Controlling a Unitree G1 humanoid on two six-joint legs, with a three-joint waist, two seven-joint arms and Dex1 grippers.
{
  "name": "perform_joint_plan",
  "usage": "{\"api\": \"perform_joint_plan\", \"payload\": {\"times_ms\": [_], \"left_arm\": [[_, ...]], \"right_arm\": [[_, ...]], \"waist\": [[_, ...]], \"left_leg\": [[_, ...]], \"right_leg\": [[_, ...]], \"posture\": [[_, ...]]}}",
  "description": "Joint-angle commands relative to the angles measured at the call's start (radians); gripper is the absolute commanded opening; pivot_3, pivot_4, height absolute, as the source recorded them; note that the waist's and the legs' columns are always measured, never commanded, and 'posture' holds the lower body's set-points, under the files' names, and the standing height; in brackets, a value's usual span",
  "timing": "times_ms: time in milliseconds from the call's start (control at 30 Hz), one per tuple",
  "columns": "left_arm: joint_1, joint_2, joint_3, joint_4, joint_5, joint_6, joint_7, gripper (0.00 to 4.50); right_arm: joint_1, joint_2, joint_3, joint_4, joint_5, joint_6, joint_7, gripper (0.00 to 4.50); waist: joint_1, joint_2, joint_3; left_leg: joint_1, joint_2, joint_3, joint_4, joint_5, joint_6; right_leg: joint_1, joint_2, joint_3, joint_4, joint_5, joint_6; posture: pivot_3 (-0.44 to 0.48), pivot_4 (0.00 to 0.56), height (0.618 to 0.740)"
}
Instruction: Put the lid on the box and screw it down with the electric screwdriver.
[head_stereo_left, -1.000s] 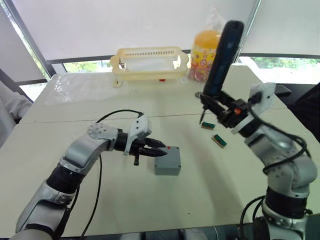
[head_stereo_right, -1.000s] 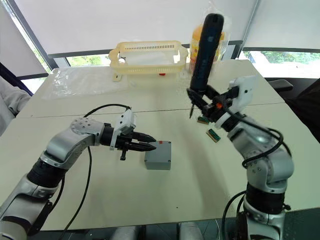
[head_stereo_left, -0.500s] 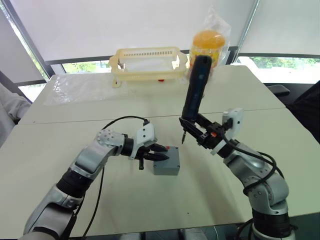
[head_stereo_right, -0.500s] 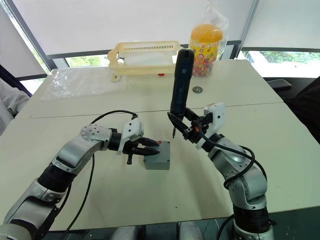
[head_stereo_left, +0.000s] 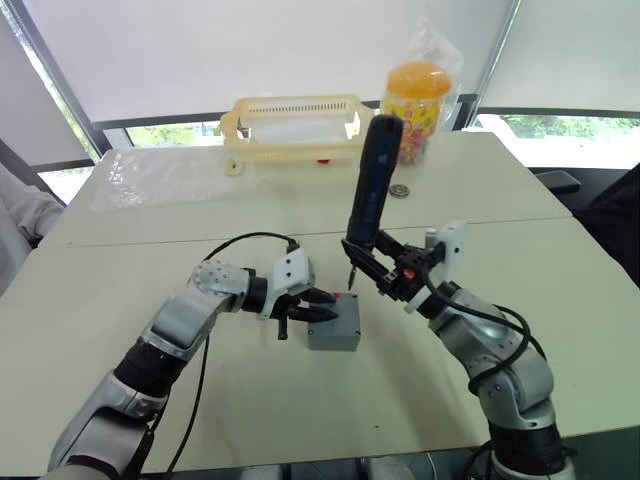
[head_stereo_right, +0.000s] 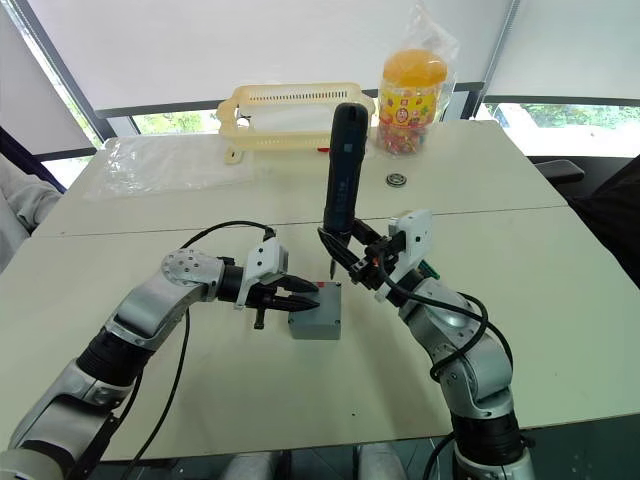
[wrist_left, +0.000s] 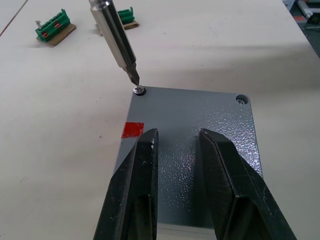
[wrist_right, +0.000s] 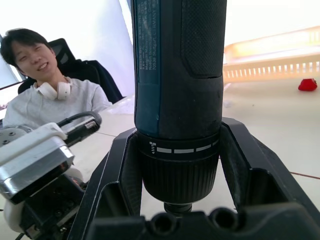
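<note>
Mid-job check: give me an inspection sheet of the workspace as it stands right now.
Surface: pale table, seam across the middle.
Job's things: lid sits on the box; red mark at one corner; electric screwdriver near upright, bit tip on a corner screw; another corner screw is in.
Clutter: yellow basket, orange-lidded jar in a bag, clear plastic sheet, green bit strips, small ring.
Grippers: left gripper fingers rest apart on the lid; right gripper clamps the screwdriver.
Cables: black cable loops over the left arm.
Surroundings: window blinds; a seated person.
</note>
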Motion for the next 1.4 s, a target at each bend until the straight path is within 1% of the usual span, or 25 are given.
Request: {"api": "perform_joint_plan", "payload": {"times_ms": [33,667,1167,1400], "left_arm": [[0.023,0.005,-0.013,0.008,0.021,0.021,0.002,1.25],[0.015,-0.013,-0.019,0.011,0.022,0.019,0.002,1.25],[0.018,-0.013,-0.017,0.011,0.027,0.021,-0.007,1.25],[0.017,-0.017,-0.017,0.011,0.026,0.024,-0.005,1.25]], "right_arm": [[-0.019,0.001,-0.003,-0.033,-0.006,-0.055,0.014,1.77],[0.021,-0.009,-0.018,-0.034,-0.022,-0.069,0.017,1.77],[-0.006,-0.006,-0.047,-0.052,0.012,-0.054,-0.014,1.77],[0.004,-0.006,-0.036,-0.048,0.007,-0.057,-0.016,1.77]], "waist": [[0.0,0.0,0.0],[0.002,0.0,0.0],[0.002,0.0,0.0],[0.002,0.0,0.0]], "left_leg": [[0.0,0.0,0.0,0.0,0.0,0.0],[0.0,0.0,0.0,0.0,0.0,0.0],[0.001,0.0,-0.001,0.001,0.0,0.0],[0.001,0.0,-0.001,0.001,0.0,0.0]], "right_leg": [[0.0,0.0,0.0,0.0,0.0,0.0],[0.001,0.0,0.0,0.0,0.0,0.0],[0.002,0.0,0.0,0.0,0.0,0.0],[0.002,0.0,0.0,0.0,0.0,0.0]], "posture": [[0.0,0.15,0.74],[0.0,0.15,0.74],[0.0,0.15,0.74],[0.0,0.15,0.74]]}}
